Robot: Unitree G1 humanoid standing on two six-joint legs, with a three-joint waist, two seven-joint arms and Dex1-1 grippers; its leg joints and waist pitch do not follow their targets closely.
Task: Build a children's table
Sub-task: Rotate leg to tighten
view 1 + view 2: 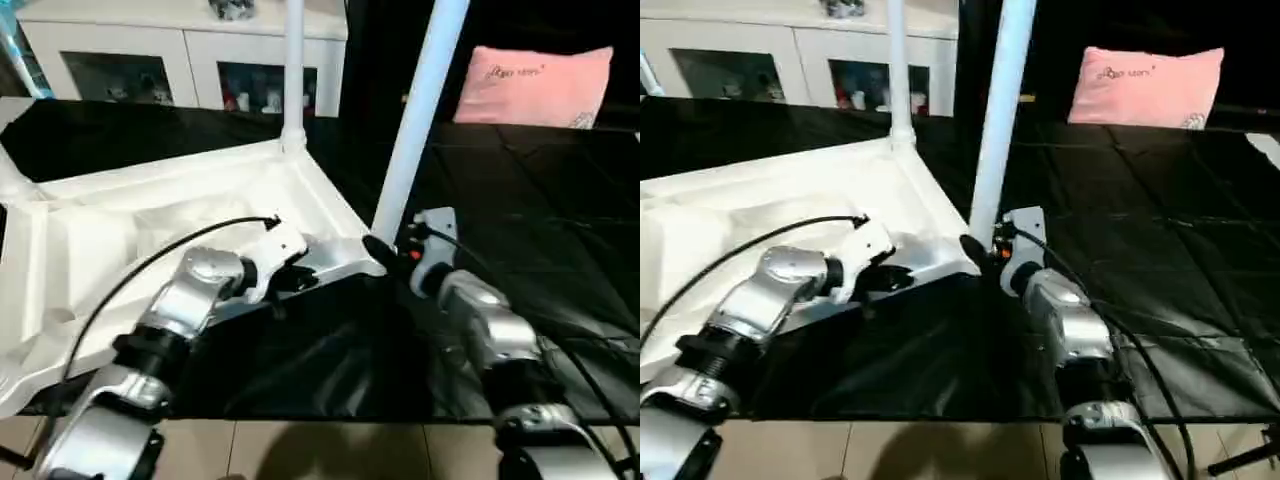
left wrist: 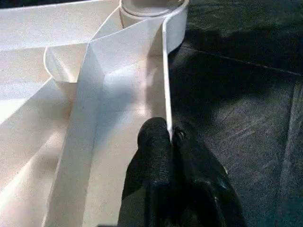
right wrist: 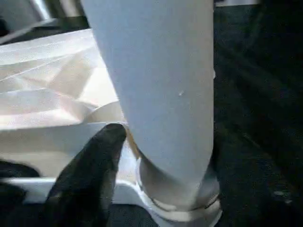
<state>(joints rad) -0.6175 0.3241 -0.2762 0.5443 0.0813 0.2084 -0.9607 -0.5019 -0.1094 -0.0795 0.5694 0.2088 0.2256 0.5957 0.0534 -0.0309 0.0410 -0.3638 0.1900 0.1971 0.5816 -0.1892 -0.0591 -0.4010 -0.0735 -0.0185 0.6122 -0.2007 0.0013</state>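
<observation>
Black-covered desk (image 1: 520, 200); white cabinet (image 1: 180, 60) and pink cushion (image 1: 535, 85) behind the tabletop (image 1: 120, 230). Left gripper (image 2: 169, 137) jaws pinch its rim; right gripper (image 1: 385, 250) jaws unclear.

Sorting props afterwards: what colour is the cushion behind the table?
Pink, with small dark lettering; the cushion shows best in the left eye view.

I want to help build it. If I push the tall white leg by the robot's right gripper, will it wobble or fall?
Probably it would wobble. The leg stands tall and thin in the corner socket of the upside-down tabletop, leaning slightly. It looks like a hollow plastic tube, so likely light and stiff. If not pushed fully in, it might tip out.
</observation>
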